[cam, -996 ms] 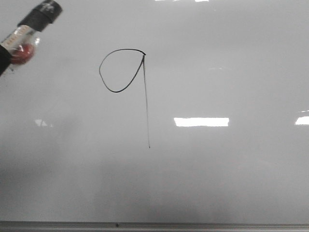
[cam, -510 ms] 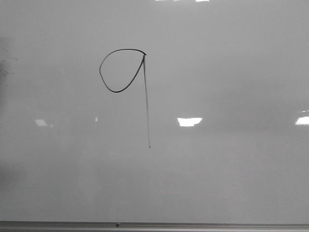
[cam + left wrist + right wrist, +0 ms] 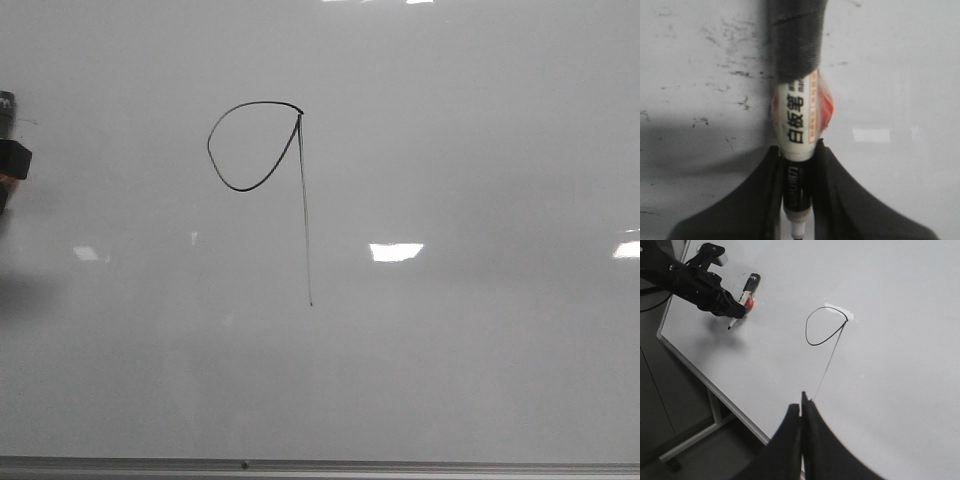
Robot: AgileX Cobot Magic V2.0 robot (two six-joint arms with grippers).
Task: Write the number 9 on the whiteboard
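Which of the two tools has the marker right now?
The left tool: its fingers are clamped on the marker, off to the left of the number 9. The right tool is pinched shut with nothing in it.

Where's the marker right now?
The marker is clamped in the left gripper, over the board's left side, well left of the 9; the front view shows only a sliver.

A bare lab or test room is showing here: a whiteboard (image 3: 900, 340) is lying flat on a metal-legged stand (image 3: 700, 432) over a plain dark floor (image 3: 660, 405), ceiling lights reflecting off it.
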